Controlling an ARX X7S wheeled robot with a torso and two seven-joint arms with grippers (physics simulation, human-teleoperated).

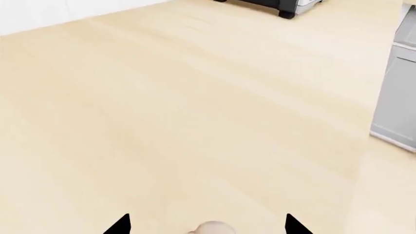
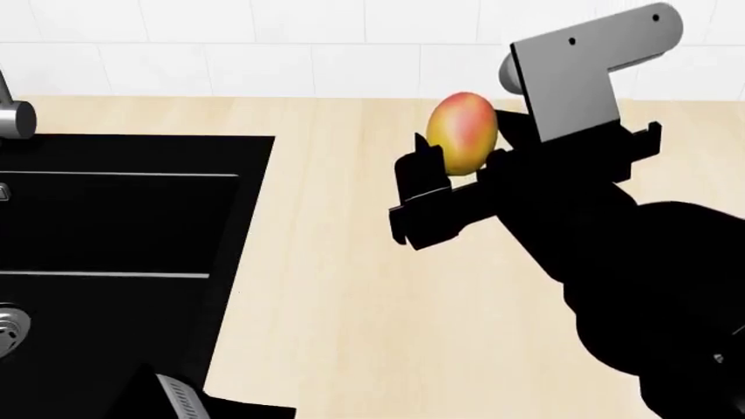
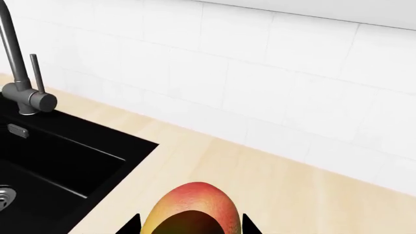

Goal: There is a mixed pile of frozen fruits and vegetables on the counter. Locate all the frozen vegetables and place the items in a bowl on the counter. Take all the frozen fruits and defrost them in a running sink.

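- Head view: your right gripper is holding the mango up in the air, its black fingers closed against the fruit's sides. The mango is hanging over bare desk, to the right of the black sink, not over the basin. A steel drain is showing at the sink's near left edge, and part of the faucet is peeking in at the far left. Your left gripper is partly showing at the bottom left of this view.
- Right wrist view: you are seeing the mango wedged between the two dark fingertips, red blush on top. Beyond it the desk is running to a white tiled wall; the sink and the grey faucet are lying well apart from the fruit.
- Left wrist view: your left gripper is standing open, its tips spread wide over the desk. A pale whitish round fruit is sitting between them, barely in frame; you cannot tell whether they are touching it. A dark appliance is resting at the desk's far end.
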